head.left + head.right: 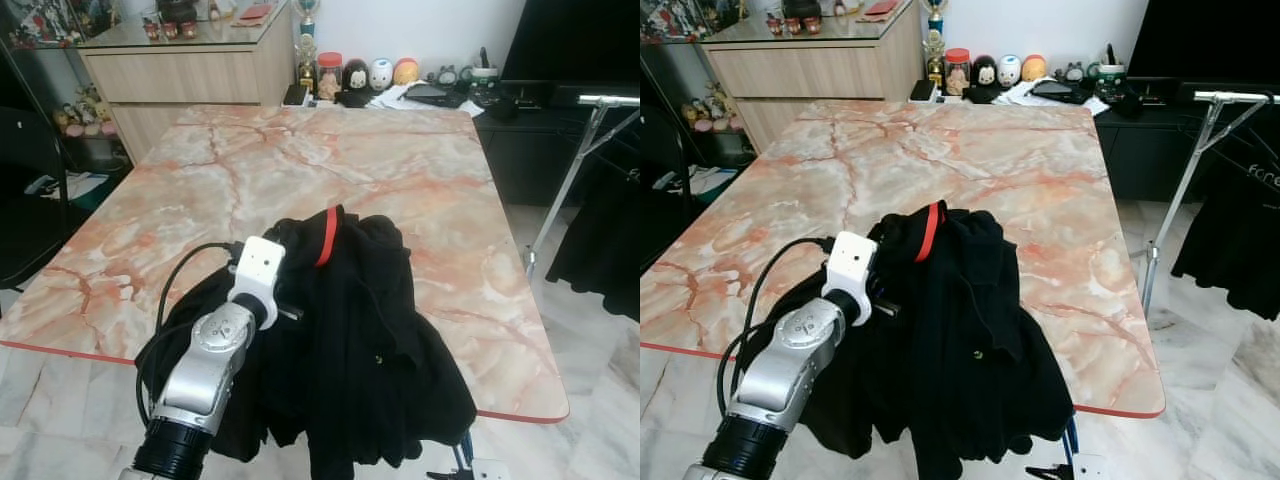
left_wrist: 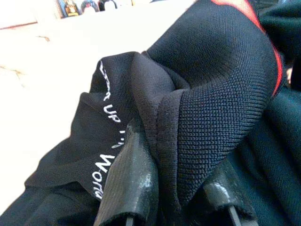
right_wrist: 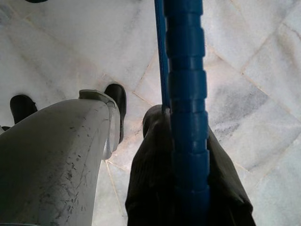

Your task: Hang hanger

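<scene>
We see our left arm [image 1: 205, 365] raised from the near edge of the counter [image 1: 300, 170], bent forward so its white wrist block sits against a black garment [image 1: 350, 350]. The left tool [image 2: 178, 188] is buried in that cloth: in the left wrist view its two black fingers [image 2: 134, 181] stand on either side of a thick knit fold, one finger on each side, so we read the tool as closed on the garment. White lettering runs along a hem just beside the near finger. The garment lies heaped on the near part of the counter and spills over its front edge, with a red strip [image 1: 327, 238] showing at its top. Whether that strip belongs to a hanger we cannot tell. Our right tool [image 3: 181, 188] hangs low near the floor; the right wrist view shows a ribbed blue bar [image 3: 187, 94] running along between dark fingers [image 3: 150, 188], over pale marble floor tiles [image 3: 263, 75], with a white robot leg [image 3: 51, 160] beside it. We read that tool as clamped on the blue bar. A glimpse of the same blue shows below the counter edge in the head view. To the right of the counter stands a metal clothes rack [image 1: 575, 165] with dark clothes [image 1: 605, 240] hanging from it, well apart from the garment. At the far end of the counter sit small figurines and a jar [image 1: 330, 72], beside a wooden cabinet [image 1: 180, 75].
</scene>
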You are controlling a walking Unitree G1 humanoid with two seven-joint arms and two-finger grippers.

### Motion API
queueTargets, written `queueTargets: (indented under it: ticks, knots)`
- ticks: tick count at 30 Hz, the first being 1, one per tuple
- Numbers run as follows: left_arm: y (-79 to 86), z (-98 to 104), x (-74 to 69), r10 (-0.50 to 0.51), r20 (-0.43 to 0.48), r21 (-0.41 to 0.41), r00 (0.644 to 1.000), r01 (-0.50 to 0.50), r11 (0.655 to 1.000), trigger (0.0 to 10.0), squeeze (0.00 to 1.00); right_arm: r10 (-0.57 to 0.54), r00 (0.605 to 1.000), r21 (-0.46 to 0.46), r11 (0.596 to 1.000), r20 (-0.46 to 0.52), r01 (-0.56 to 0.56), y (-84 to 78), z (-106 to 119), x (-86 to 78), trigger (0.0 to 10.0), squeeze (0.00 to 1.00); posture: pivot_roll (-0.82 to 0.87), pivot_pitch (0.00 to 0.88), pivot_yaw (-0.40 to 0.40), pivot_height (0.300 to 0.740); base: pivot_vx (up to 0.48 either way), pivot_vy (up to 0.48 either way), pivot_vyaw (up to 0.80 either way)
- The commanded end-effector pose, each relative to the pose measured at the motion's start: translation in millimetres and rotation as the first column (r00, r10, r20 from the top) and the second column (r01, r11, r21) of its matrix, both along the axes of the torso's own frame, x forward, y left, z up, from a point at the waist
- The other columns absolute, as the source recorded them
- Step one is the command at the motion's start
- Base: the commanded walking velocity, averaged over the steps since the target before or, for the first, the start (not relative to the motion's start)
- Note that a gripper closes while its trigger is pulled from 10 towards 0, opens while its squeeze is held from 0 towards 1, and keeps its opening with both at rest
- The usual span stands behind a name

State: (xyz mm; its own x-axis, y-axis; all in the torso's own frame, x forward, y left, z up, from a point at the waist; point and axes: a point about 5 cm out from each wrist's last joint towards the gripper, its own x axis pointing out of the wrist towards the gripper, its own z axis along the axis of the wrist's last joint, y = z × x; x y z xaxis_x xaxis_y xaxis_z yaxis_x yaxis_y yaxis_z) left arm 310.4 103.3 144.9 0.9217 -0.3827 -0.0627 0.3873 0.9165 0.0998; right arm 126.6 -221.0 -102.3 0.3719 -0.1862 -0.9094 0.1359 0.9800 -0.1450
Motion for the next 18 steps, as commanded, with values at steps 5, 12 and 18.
queueTargets:
  ticks: [5, 12, 18]
  knots:
    - [11.3, 2, -6.9, 0.026, 0.0, -0.02, 1.0, -0.026, 0.999, 10.0, 1.0, 0.01, 1.0, -0.009, 1.0, 0.005, -0.009, -1.1, 0, -1.1, 10.0, 0.0, -0.03, 0.0, 0.023, 0.74, 0.0, 0.0, 0.0]
    - [14.1, -2, -24.1, -0.041, -0.021, -0.034, 0.999, 0.041, 0.999, 10.0, 1.0, 0.011, 1.0, -0.012, 1.0, 0.004, -0.011, -2.5, 0, -1.7, 10.0, 0.0, -0.03, 0.0, 0.014, 0.74, 0.0, 0.0, 0.0]
    - [20.8, -3, -47.7, -0.077, -0.012, -0.066, 0.997, 0.076, 0.995, 10.0, 1.0, 0.013, 1.0, -0.016, 1.0, 0.009, -0.013, -4.4, 1, -1.7, 10.0, 0.0, -0.02, 0.0, 0.002, 0.74, 0.0, 0.0, 0.0]
